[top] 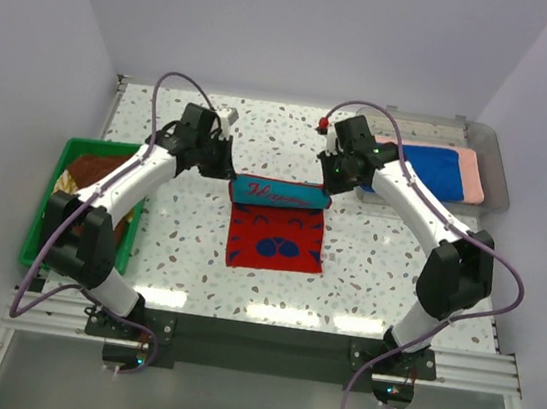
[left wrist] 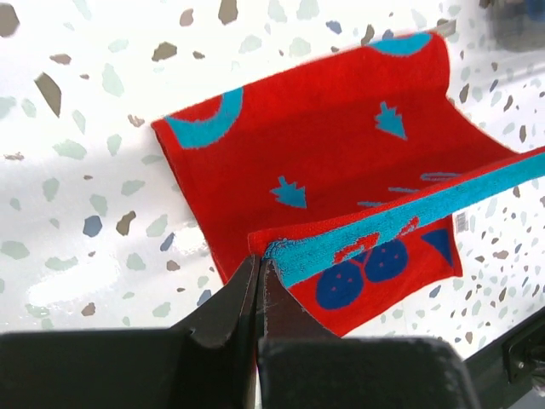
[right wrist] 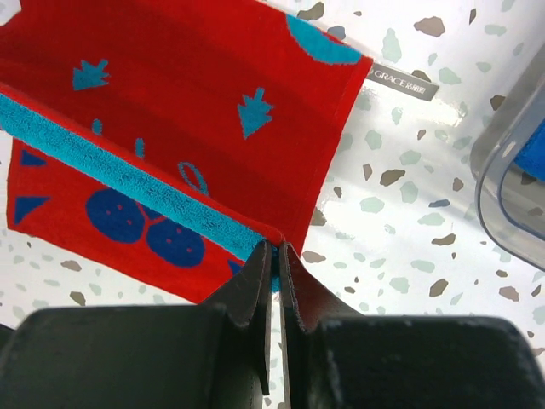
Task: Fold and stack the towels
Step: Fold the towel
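Currently the left gripper (left wrist: 258,264) and right gripper (right wrist: 274,251) are each clamped tight on 1 far corner of the patterned towel (top: 277,227) at table centre. Its raised teal edge runs from 9 to 3 o'clock between them. The rest lies flat toward 6 o'clock, so the fold likely goes that way, with neither arm nearer. A white tag (right wrist: 402,82) on the towel's edge reads "GRACE"; the script on the teal band reads "Happy".

Speckled white tabletop (top: 176,252), plain pale walls (top: 24,31), seemingly lit overhead.
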Robot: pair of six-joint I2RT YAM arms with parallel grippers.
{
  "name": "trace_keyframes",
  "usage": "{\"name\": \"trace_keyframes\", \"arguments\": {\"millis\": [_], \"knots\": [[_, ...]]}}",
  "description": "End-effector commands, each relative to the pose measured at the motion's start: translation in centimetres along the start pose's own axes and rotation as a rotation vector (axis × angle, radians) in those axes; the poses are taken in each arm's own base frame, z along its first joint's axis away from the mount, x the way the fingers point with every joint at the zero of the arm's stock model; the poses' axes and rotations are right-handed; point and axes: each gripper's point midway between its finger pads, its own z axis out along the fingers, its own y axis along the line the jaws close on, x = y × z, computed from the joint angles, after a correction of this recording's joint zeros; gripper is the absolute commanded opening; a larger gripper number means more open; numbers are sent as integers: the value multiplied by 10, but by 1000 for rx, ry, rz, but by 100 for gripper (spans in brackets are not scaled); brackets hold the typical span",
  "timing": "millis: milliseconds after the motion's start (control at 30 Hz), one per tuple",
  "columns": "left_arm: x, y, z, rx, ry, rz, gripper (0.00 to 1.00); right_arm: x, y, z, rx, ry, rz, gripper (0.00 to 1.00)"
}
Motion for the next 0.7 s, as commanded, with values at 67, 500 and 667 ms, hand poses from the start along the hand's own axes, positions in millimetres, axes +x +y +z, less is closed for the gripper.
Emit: {"name": "trace_keyframes", "arguments": {"millis": [67, 500, 667], "knots": [[-6, 20, -24, -108, -33, 16, 0, 3, -17, -30, 80, -9, 13, 0], [111, 10, 7, -46, 127, -32, 0, 64, -17, -2, 96, 83, 54, 0], [126, 31, 10, -136, 132, -36, 0, 84, -4, 13, 29, 115, 87, 0]]}}
